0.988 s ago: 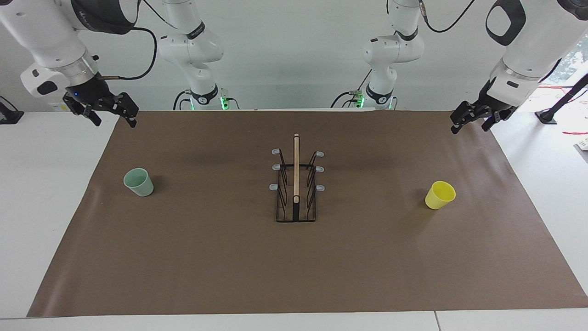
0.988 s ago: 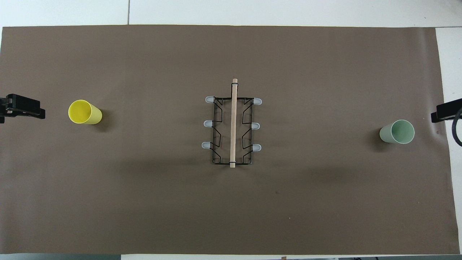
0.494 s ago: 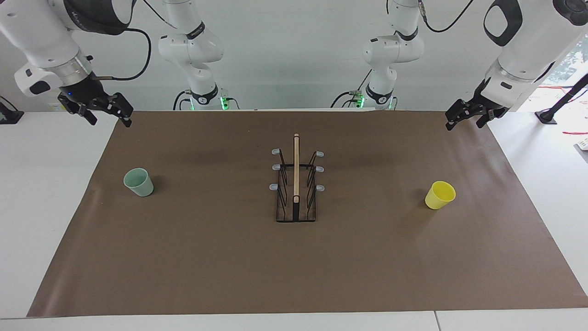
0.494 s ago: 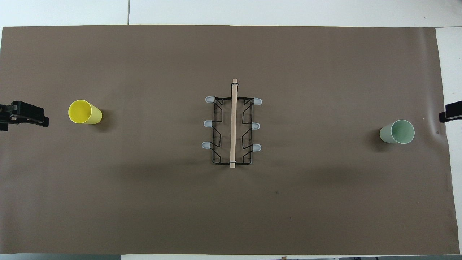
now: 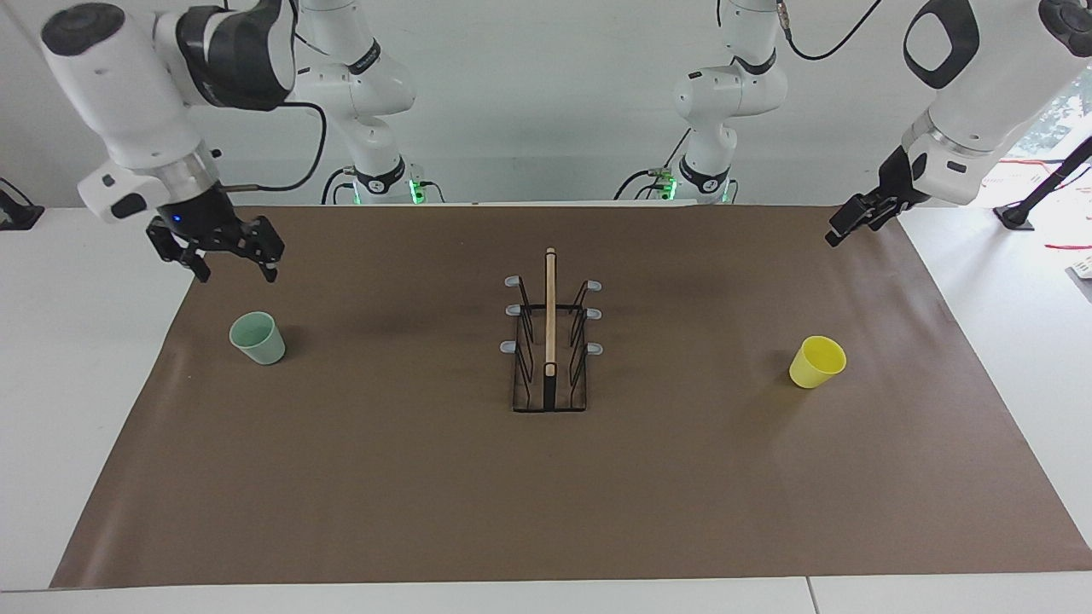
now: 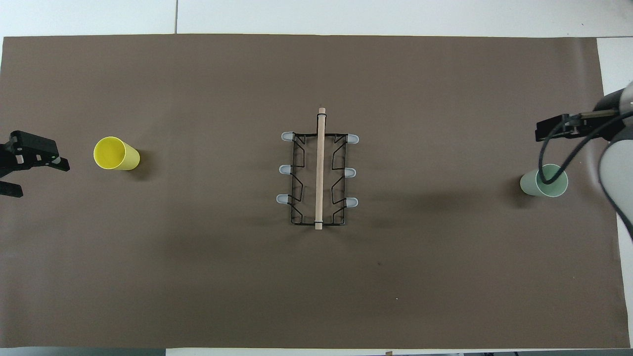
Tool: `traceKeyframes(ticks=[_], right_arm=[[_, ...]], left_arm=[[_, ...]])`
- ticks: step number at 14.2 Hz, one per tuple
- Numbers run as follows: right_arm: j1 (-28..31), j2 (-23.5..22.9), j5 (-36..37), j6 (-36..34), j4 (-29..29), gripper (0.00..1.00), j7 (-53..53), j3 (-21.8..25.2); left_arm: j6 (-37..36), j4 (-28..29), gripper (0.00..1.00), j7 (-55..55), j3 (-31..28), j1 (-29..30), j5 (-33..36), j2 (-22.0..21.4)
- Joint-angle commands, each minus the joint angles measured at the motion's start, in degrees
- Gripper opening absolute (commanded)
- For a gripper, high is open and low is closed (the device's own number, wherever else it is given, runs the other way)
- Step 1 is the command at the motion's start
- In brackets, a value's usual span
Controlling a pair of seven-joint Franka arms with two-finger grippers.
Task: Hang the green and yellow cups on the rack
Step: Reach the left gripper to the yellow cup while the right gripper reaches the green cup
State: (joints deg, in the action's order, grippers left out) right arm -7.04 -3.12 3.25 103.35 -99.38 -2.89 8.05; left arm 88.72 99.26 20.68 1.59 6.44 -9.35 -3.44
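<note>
The rack (image 6: 318,174) stands mid-mat (image 6: 198,277). Yellow cup (image 6: 115,154) lies at nine o'clock from it, green cup (image 6: 544,181) at three; a gripper (image 6: 29,157) (image 6: 556,129) flanks each.

The right hand (image 5: 236,266) has swung inward and lower in the facing view's upper left, nearing the green cup (image 5: 258,338). The left hand (image 5: 840,231) has turned edge-on at upper right.

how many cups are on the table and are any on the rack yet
2, none on the rack. Green cup stands at the right arm's end of the table, yellow cup at the left arm's end.
</note>
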Motion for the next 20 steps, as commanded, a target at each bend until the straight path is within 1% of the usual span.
traceKeyframes(ticks=[1, 2, 4, 5, 6, 7, 8, 9, 10, 11, 12, 13, 14, 15, 16, 17, 18, 20], right_arm=[[-3.92, -3.90, 5.95, -0.51, 0.15, 1.00, -0.61, -0.05], [-5.42, -5.04, 9.02, -1.91, 0.24, 1.00, -1.15, -0.05], [-7.10, -7.16, 12.03, -2.71, -0.02, 1.00, -1.24, -0.05], [-7.46, -8.56, 14.13, -3.15, 0.15, 1.00, -2.02, -0.05], [-8.16, -9.44, 17.02, -5.15, 0.76, 1.00, -3.51, -0.05], [-9.21, -10.32, 20.62, -7.26, 0.94, 1.00, -5.70, -0.14], [-10.35, -12.77, 23.44, -9.89, 1.90, 1.00, -8.77, -0.05], [-11.84, -15.92, 26.08, -13.40, 4.08, 1.00, -11.58, -0.14], [-12.90, -18.39, 28.28, -15.00, 5.24, 1.00, -13.70, -0.14], [-13.08, -19.89, 29.43, -15.10, 5.42, 1.00, -14.85, -0.22], [-13.08, -21.48, 31.18, -15.28, 5.51, 1.00, -15.91, -1.53], [-12.91, -22.45, 33.73, -15.89, 5.60, 1.00, -16.79, -3.28], [-12.65, -23.50, 36.62, -17.20, 5.69, 1.00, -19.49, -4.17], [-12.73, -24.21, 38.91, -18.78, 5.77, 1.00, -25.00, -4.88], [-12.91, -25.17, 42.68, -20.45, 5.86, 1.00, -32.80, -5.14], [-13.00, -26.49, 45.94, -22.21, 5.86, 1.00, -38.71, -6.10], [-13.00, -27.46, 47.10, -22.83, 5.86, 1.00, -40.25, -7.07], [-13.00, -27.56, 46.15, -22.84, 5.16, 1.00, -40.35, -8.13]], left_arm=[[2.50, 1.38, 1.00, 13.61, -0.01, 2.34, -4.43, 1.32], [2.68, 2.25, 1.00, 20.13, 0.08, 3.91, -7.15, 2.03], [3.30, 4.01, 1.00, 25.10, -0.01, 4.98, -9.80, 3.26], [3.47, 3.93, 1.00, 27.99, -0.01, 6.03, -11.47, 5.35], [4.00, 3.58, 1.00, 32.54, -0.01, 6.74, -13.83, 7.20], [6.18, 3.66, 1.00, 36.68, -0.01, 7.79, -16.29, 8.87], [7.94, 3.75, 1.00, 39.68, -0.01, 9.02, -17.80, 10.46], [10.22, 3.84, 1.00, 42.32, -0.01, 9.29, -19.55, 11.95], [12.68, 4.01, 1.00, 44.43, -0.01, 9.99, -21.13, 13.18], [14.53, 4.36, 1.00, 45.76, 0.08, 11.65, -23.33, 14.15], [18.64, 6.28, 1.00, 47.86, -0.01, 13.06, -28.31, 14.69], [22.42, 8.48, 1.00, 48.05, -0.01, 14.03, -32.01, 14.69], [24.55, 9.80, 1.00, 48.06, 0.08, 14.21, -33.01, 15.13], [25.35, 10.08, 1.00, 47.88, 0.08, 14.21, -33.45, 16.70], [26.41, 10.34, 1.00, 47.79, 0.08, 14.39, -34.24, 17.84], [28.85, 12.35, 1.00, 47.62, 0.08, 15.00, -35.99, 18.03], [31.49, 14.02, 1.00, 47.53, 0.08, 15.18, -36.96, 18.03], [35.01, 18.59, 1.00, 43.51, 0.17, 15.01, -40.03, 18.21]])
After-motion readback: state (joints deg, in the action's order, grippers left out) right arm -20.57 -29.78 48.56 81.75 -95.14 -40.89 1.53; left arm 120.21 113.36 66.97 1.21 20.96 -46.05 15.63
